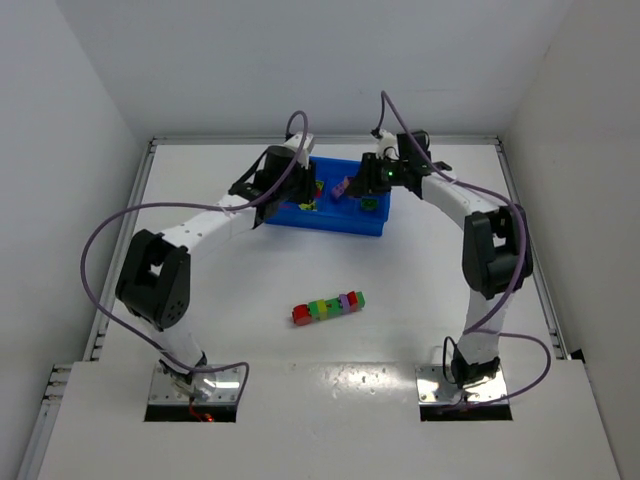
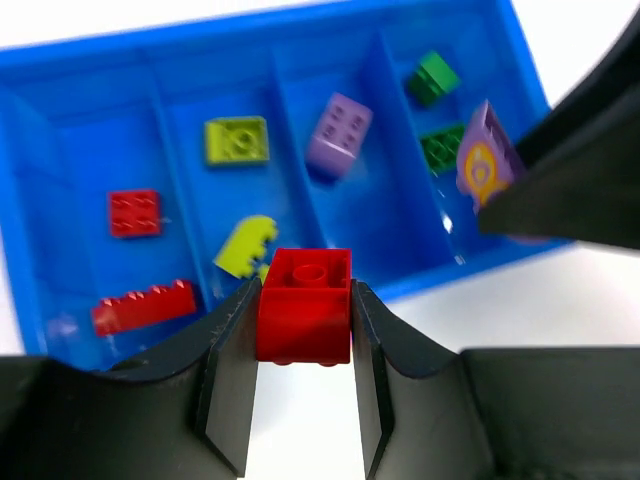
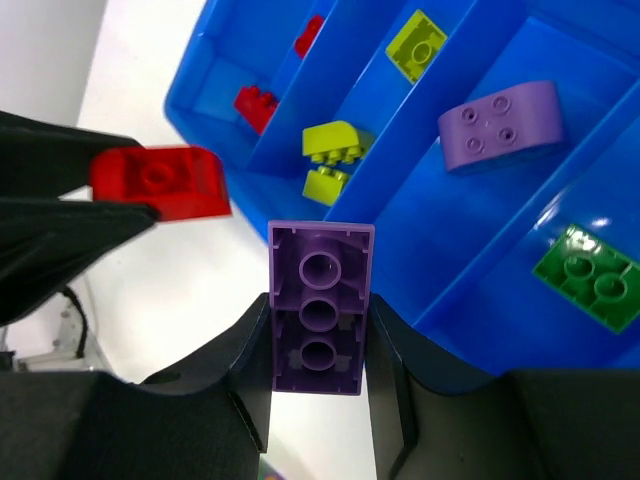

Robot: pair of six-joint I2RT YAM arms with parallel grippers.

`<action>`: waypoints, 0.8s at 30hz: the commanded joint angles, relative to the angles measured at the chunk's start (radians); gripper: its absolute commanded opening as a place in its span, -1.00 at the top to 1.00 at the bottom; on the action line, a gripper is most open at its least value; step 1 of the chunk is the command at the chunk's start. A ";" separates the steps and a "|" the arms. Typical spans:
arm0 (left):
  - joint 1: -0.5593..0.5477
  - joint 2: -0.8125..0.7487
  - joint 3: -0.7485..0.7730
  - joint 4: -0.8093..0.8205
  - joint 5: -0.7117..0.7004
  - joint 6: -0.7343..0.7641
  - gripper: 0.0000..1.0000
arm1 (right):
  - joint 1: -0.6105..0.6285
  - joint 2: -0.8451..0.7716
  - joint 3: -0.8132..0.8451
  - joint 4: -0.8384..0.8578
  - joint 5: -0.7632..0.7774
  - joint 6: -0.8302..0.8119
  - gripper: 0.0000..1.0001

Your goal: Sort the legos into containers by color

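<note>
Left gripper (image 2: 305,290) part-closed on a small red square plastic brick (image 2: 305,320), held at the edge of the bright blue four-compartment plastic tray (image 2: 250,35). Right gripper (image 3: 320,305) part-closed, clamping a purple oblong plastic brick (image 3: 320,265), hollow underside to camera, long axis along the fingers, pointing towards the tray. Multicoloured strip of joined bricks (image 1: 328,308) lies crosswise on the white table (image 1: 420,290), red end left, well apart from the tray.

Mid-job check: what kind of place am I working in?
Most likely a lab robot test cell: plain white walls box in a white table, the left arm and right arm are bolted at its near edge, and the only props are a blue divided tray and lego bricks.
</note>
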 commanded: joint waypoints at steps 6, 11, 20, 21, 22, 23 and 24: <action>0.040 0.076 0.113 0.025 -0.149 0.004 0.99 | 0.015 0.126 0.139 0.000 0.065 -0.035 1.00; 0.063 0.133 0.141 0.016 -0.184 -0.008 0.97 | 0.015 0.195 0.196 -0.020 0.074 -0.044 1.00; 0.103 0.222 0.202 0.016 -0.218 -0.008 0.94 | 0.033 0.278 0.276 -0.040 0.096 -0.053 1.00; 0.112 0.233 0.202 0.016 -0.218 -0.008 0.94 | 0.033 0.278 0.285 -0.040 0.106 -0.053 1.00; 0.112 0.233 0.202 0.016 -0.218 -0.008 0.94 | 0.033 0.287 0.285 -0.040 0.117 -0.053 1.00; 0.112 0.233 0.211 0.016 -0.227 0.001 0.94 | 0.033 0.287 0.285 -0.040 0.117 -0.064 1.00; 0.112 0.247 0.211 0.016 -0.227 0.001 0.91 | 0.044 0.298 0.285 -0.051 0.126 -0.064 1.00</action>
